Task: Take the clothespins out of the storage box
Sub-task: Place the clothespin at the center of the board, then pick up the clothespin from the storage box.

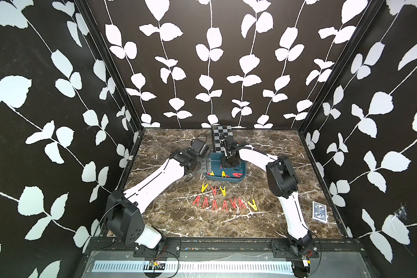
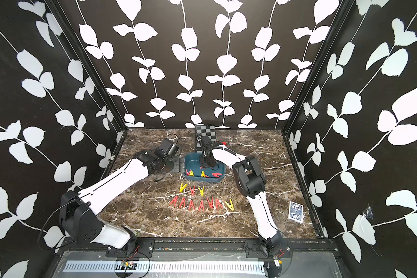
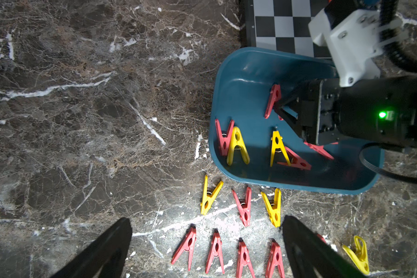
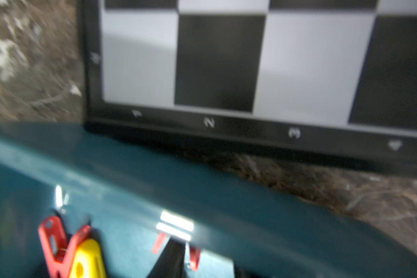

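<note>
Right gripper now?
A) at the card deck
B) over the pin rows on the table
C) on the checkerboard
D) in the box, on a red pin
D: in the left wrist view the right gripper is down inside the box, its tips pinching a red pin.
</note>
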